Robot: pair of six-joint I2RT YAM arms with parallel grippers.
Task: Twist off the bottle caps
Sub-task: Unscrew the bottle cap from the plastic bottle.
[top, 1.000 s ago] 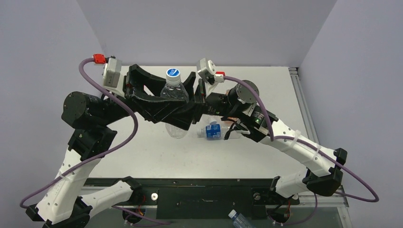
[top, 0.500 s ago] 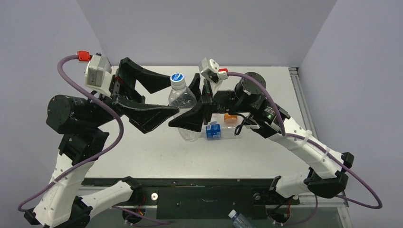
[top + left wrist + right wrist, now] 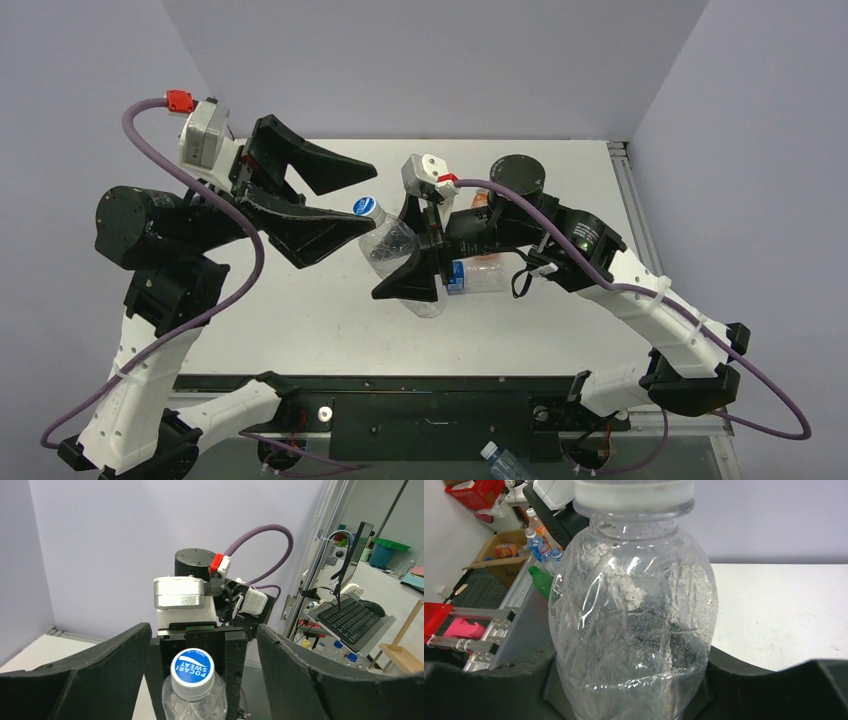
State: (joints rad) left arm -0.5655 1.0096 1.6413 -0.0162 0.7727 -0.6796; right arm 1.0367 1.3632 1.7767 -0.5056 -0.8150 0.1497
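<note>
A clear crumpled bottle [image 3: 398, 250] hangs tilted above the table, its neck pointing left. My right gripper [image 3: 410, 252] is shut on its body [image 3: 634, 625], both jaws pressed against the sides [image 3: 631, 680]. The bottle cap [image 3: 366, 207], white-rimmed with a blue top, sits on the neck. My left gripper [image 3: 378, 198] is open around that cap [image 3: 192, 669], and there is a gap on each side between the cap and the fingers [image 3: 85, 680]. From the right wrist only the cap's white rim [image 3: 634, 492] shows, at the top edge.
A blue-labelled bottle [image 3: 465, 275] lies on the white table [image 3: 300, 320] under the right arm, with an orange bottle [image 3: 480, 200] behind it. Another capped bottle [image 3: 500, 462] lies below the table's near edge. Grey walls close off the back and sides.
My left gripper let go of the bottle, opened wide and pulled back to the left. My right gripper lowered the bottle and tilted its neck toward the left.
</note>
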